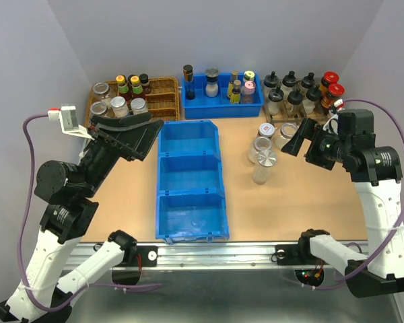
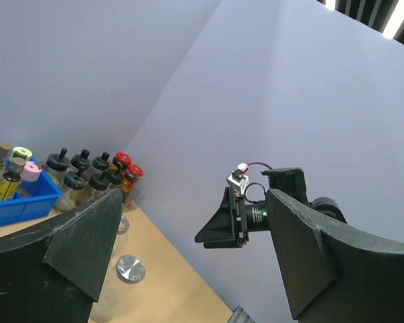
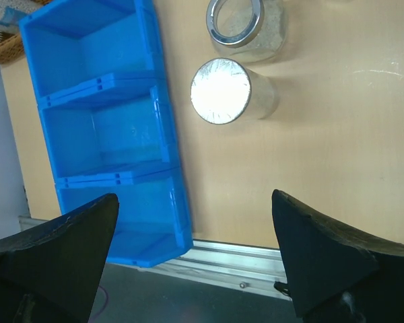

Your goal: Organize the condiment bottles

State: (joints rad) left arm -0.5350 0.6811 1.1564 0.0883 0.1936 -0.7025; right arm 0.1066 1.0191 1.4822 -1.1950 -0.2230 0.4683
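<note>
Tan tabletop (image 1: 289,202): blue bin (image 1: 188,156) centre; left claw (image 1: 153,138), right claw (image 1: 295,140) spread.

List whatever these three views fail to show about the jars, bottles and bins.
1. Labels of the bottles in the rear blue tray: too small, top view.
2. Wicker basket: near edge behind the left gripper, top view.
3. Silver-lidded jar: contents hidden under its lid, right wrist view.
4. Three-part blue bin: nearest compartment partly behind the right gripper's finger, right wrist view.
</note>
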